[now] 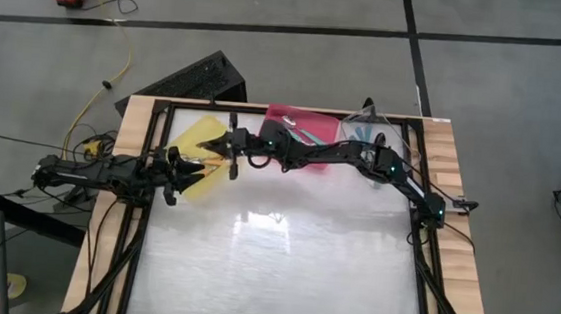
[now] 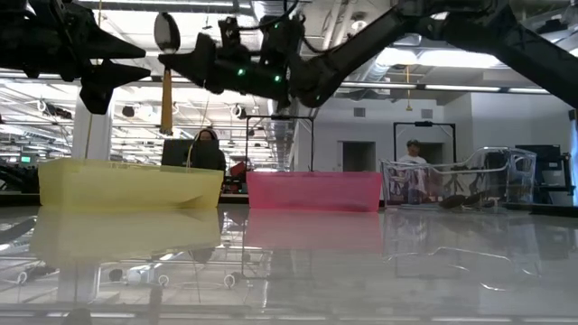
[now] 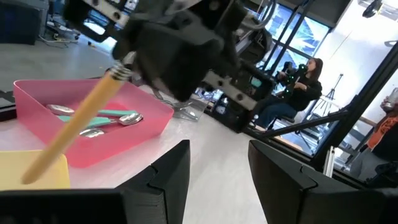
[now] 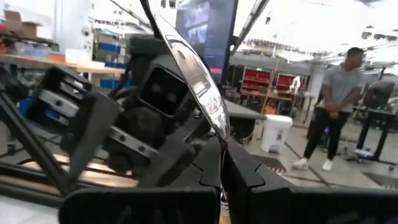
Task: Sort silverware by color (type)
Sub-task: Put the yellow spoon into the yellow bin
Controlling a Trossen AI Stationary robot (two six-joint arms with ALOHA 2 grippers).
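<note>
Room: grey concrete floor runs all round your table, with a yellow cable trailing at ten o'clock.
High view: your right gripper reaches across from three o'clock to hang over the yellow tray at eleven o'clock. Your left gripper sits just beside it, over the same tray's near side. Pink tray at twelve, clear tray at one.
Low view: you've got an orange-handled spoon hanging upright, bowl up, above the yellow tray. Right gripper is pinching it near the bowl. Two people sit far behind.
Left wrist view: your left fingers stand spread, nothing between them. Ahead, the orange handle slants down over the yellow tray; teal-handled spoons lie in the pink tray. One person is seated at two o'clock.
Right wrist view: fingers pressed together on the spoon, its shiny bowl slanting up to the left. One person stands at three o'clock.
</note>
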